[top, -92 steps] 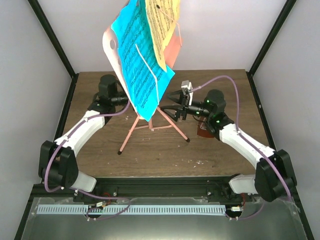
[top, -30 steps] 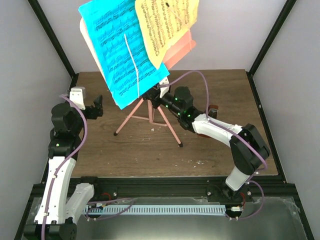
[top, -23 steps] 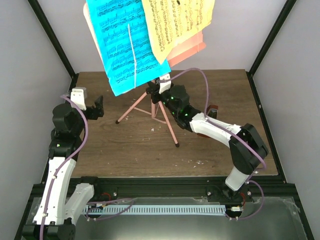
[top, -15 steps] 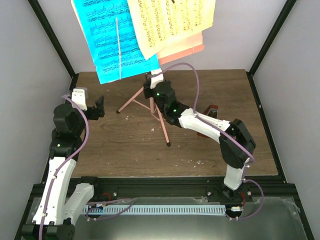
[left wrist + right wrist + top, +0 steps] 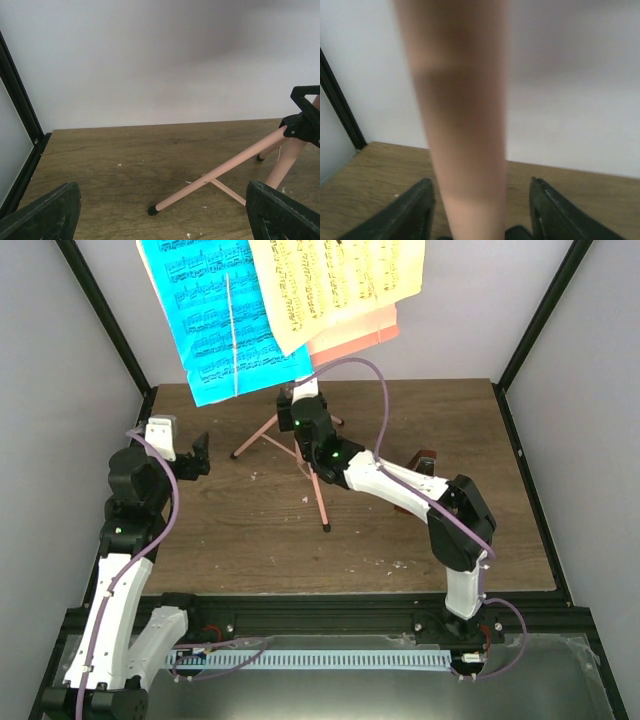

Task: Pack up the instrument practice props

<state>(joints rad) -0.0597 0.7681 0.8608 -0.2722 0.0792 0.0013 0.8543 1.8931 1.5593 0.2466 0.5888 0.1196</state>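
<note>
The pink tripod music stand [image 5: 318, 495] stands at the back middle of the table, its desk [image 5: 352, 336] high up. On the desk rest a blue sheet-music page [image 5: 215, 320] and a yellow one [image 5: 335, 280]. My right gripper [image 5: 292, 406] is open around the stand's pole [image 5: 465, 125], one finger on each side, with a gap at the right finger. My left gripper [image 5: 192, 452] hangs open at the left, apart from the stand, facing one leg [image 5: 220, 170]. The reddish-brown metronome [image 5: 425, 462] peeks out behind my right arm.
Black frame posts [image 5: 100, 315] and white walls close in the table on the left, right and back. Small white crumbs [image 5: 400, 563] dot the wooden tabletop [image 5: 230, 540]. The stand's legs spread over the back middle.
My right arm swung the stand toward the back left, then its jaws widened off the pole. The pages shifted left with it. My left arm moved away from the stand to the left and opened its gripper.
</note>
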